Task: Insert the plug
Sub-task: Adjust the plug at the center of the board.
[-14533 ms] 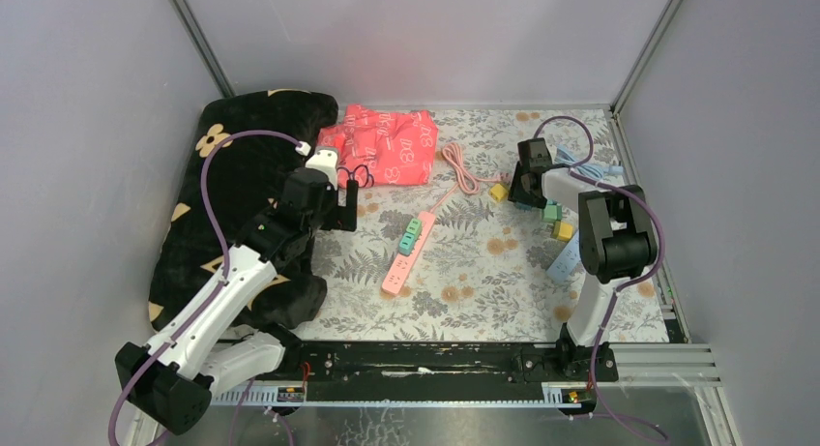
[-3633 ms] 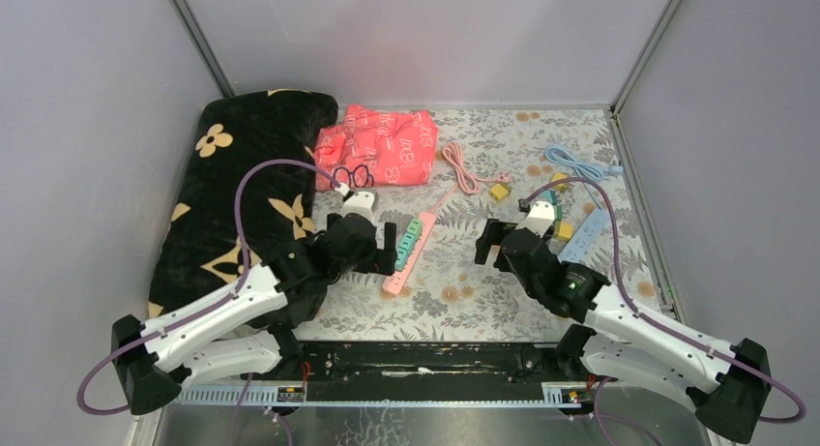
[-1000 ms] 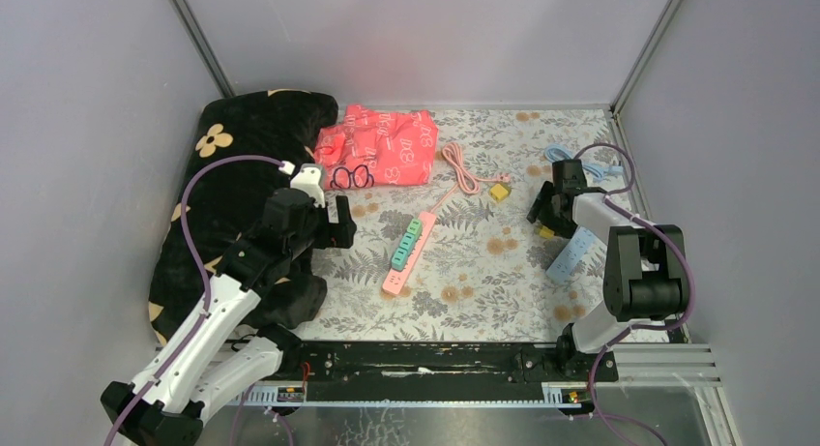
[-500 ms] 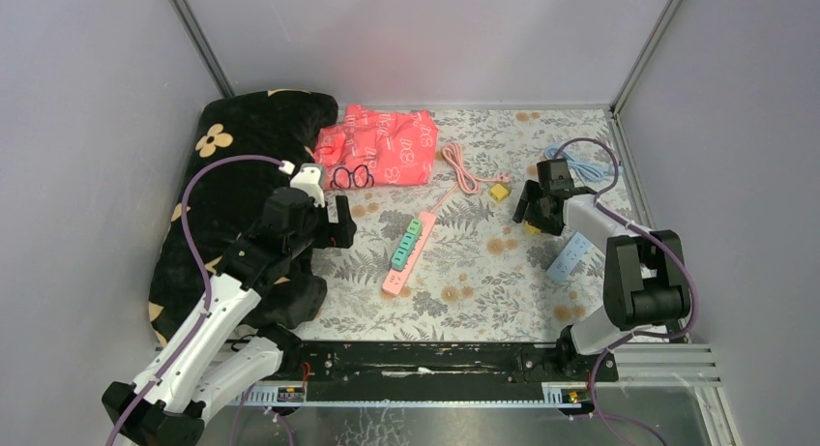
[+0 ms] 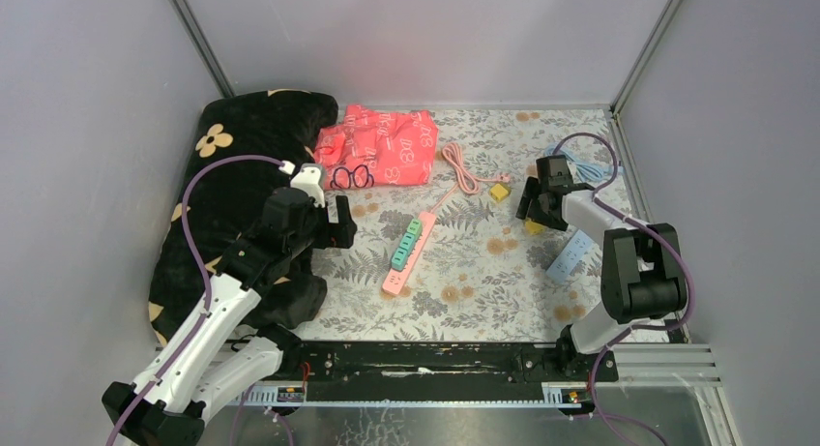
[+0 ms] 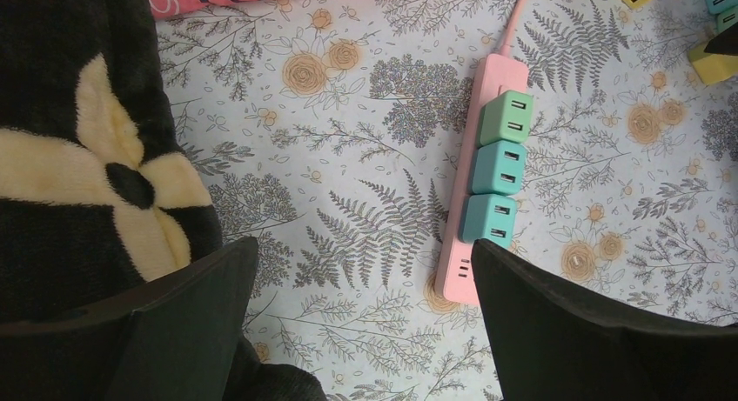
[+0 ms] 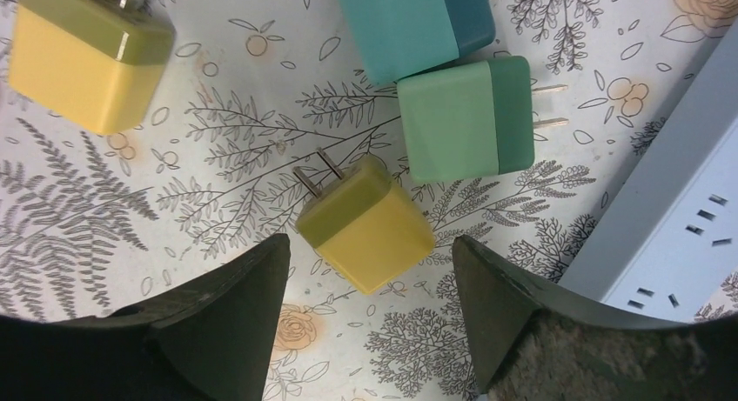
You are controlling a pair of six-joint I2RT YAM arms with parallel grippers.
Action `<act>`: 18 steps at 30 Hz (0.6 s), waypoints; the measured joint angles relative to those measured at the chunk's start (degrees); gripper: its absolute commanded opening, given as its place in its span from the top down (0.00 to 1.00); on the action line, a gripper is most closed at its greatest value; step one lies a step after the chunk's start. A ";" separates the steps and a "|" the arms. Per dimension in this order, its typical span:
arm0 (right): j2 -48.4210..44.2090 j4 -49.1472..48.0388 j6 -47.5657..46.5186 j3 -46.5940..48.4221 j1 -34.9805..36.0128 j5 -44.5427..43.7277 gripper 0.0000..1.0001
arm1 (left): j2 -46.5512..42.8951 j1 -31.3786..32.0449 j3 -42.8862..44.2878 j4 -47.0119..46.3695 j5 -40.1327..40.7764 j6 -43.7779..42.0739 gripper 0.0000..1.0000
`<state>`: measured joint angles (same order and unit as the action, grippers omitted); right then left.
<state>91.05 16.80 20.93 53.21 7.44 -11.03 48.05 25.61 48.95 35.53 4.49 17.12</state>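
A pink power strip (image 5: 404,251) lies mid-table with three green and teal plugs in it (image 6: 498,166). My left gripper (image 5: 335,223) hovers open to its left, nothing between its fingers (image 6: 191,314). At the right, my right gripper (image 5: 531,208) stands open low over loose plugs. The near corner of a yellow plug (image 7: 365,220) lies between its fingertips (image 7: 261,270), touching neither, prongs pointing away. A green plug (image 7: 466,121), a teal plug (image 7: 413,18) and another yellow plug (image 7: 87,53) lie just beyond it.
A light blue power strip (image 5: 571,254) lies right of the loose plugs, its blue cable (image 5: 585,165) behind. One more yellow plug (image 5: 499,190) sits by the pink cord. A black flowered blanket (image 5: 232,165) fills the left side, a red packet (image 5: 380,144) at the back.
My right gripper has shifted a little toward the front, to over the yellow plug, and its jaws have spread wider. The left arm has moved a little.
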 measured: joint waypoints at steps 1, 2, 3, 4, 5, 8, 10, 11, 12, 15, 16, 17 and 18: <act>0.44 -0.02 -0.24 0.00 0.00 0.07 0.24 | 0.00 0.00 0.00 0.00 -0.09 0.00 0.00; 0.96 -0.04 -0.55 0.00 0.00 0.17 0.24 | 0.00 0.00 0.00 0.00 -0.20 -0.02 0.00; 1.46 -0.07 -0.85 0.00 0.00 0.48 0.24 | 0.00 0.00 0.00 0.00 -0.26 -0.02 0.00; 1.77 -0.17 -1.11 0.00 0.00 0.92 0.24 | 0.00 -0.02 0.00 0.00 -0.31 -0.02 0.00; 1.97 -0.39 -1.31 -0.02 0.04 1.60 0.24 | 0.02 -0.02 0.00 0.00 -0.39 -0.02 0.00; 1.99 -0.87 -1.75 -0.02 0.52 2.78 0.24 | 0.17 -0.09 -0.07 0.00 -0.57 -0.04 0.00; 1.99 -0.81 -1.88 -0.02 1.49 3.63 0.25 | 0.26 -0.17 -0.20 0.00 -0.66 -0.04 0.00; 1.99 -0.85 -1.90 -0.02 2.10 4.22 0.25 | 0.31 -0.17 -0.24 0.00 -0.68 -0.04 0.00; 1.99 -0.83 -1.88 -0.02 2.75 4.83 0.25 | 0.33 -0.20 -0.26 0.00 -0.70 -0.07 0.00; 1.97 -0.74 -1.86 -0.02 4.68 6.32 0.25 | 0.48 -0.24 -0.26 -0.02 -0.70 -0.09 0.00; 1.95 -0.61 -1.81 0.00 5.18 6.43 0.25 | 0.52 -0.26 -0.26 0.00 -0.72 -0.11 0.00; 1.92 -0.33 -1.73 0.07 5.42 6.21 0.26 | 0.55 -0.28 -0.26 -0.02 -0.74 -0.13 0.00; 1.92 0.33 -1.53 0.24 5.68 5.77 0.26 | 0.57 -0.28 -0.26 -0.02 -0.74 -0.15 0.00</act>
<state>92.97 17.12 19.40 53.45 13.13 -5.26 48.62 25.32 48.69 35.51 3.75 16.97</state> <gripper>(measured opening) 0.750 0.997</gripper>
